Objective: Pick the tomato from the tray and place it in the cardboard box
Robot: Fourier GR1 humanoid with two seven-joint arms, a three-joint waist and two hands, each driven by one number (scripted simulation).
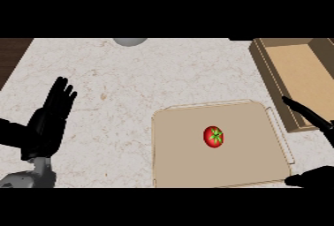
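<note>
A red tomato (pixel 214 136) with a green stem lies near the middle of the tan tray (pixel 183 167) at the lower right. The cardboard box (pixel 282 84) stands open at the upper right, beyond the tray's far right corner. My right hand (pixel 312 115) is open at the right edge; its straight fingers reach over the box's near end, and its thumb (pixel 312 178) shows at the tray's near right corner. The tomato sits apart from it, to its left. My left hand (pixel 51 119) rests open at the left, fingers up.
A grey round object (pixel 130 41) shows partly at the counter's far edge. A dark wooden strip (pixel 12 55) borders the marble counter (pixel 117 88) at the upper left.
</note>
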